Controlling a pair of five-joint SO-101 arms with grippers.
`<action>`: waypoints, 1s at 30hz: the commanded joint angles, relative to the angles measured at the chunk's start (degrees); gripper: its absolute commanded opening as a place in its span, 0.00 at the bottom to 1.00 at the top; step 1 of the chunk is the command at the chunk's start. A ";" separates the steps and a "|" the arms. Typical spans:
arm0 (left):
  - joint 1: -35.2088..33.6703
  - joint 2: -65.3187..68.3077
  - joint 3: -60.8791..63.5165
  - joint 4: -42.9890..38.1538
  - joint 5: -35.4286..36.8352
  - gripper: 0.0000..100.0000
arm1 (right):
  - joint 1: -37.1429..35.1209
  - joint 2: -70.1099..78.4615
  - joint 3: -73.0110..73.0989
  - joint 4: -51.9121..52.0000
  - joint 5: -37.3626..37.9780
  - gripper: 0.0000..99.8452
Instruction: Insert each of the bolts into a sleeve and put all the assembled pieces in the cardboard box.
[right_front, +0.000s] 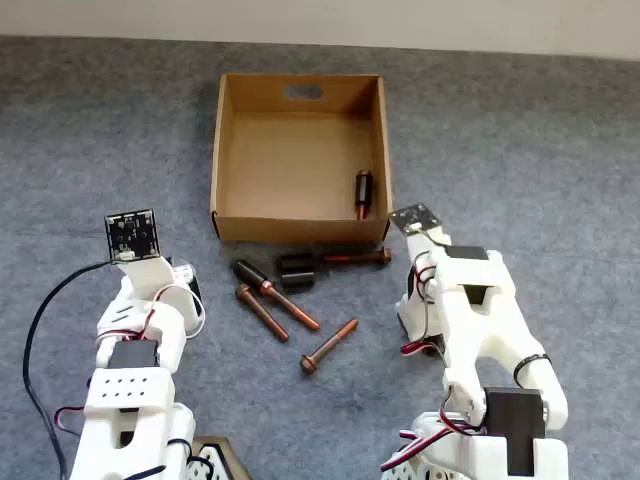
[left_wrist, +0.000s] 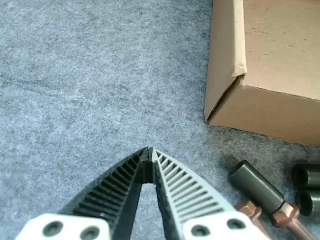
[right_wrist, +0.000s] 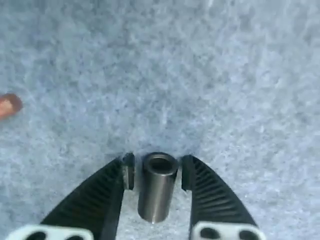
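Right fingers released, straddling a dark sleeve, with a gap on either side. Left fingers clenched on nothing, tips together, low over the grey table near the cardboard box left near corner. Loose bolts and sleeves lie on the table just near of the box. One assembled piece is inside the box, by the right wall.

Seemingly a robotics lab bench: two white arms on a grey felt-covered table, pale wall behind.
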 joint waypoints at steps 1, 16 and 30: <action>0.66 -0.40 -1.36 -1.23 0.26 0.03 | 2.51 -1.36 -0.75 1.54 3.87 0.16; 0.66 -0.40 -1.36 -1.23 0.26 0.03 | 4.70 -3.03 7.87 -6.99 8.79 0.12; 0.75 -0.40 -1.36 -1.14 0.26 0.03 | 1.01 -21.41 8.48 -4.97 -4.13 0.01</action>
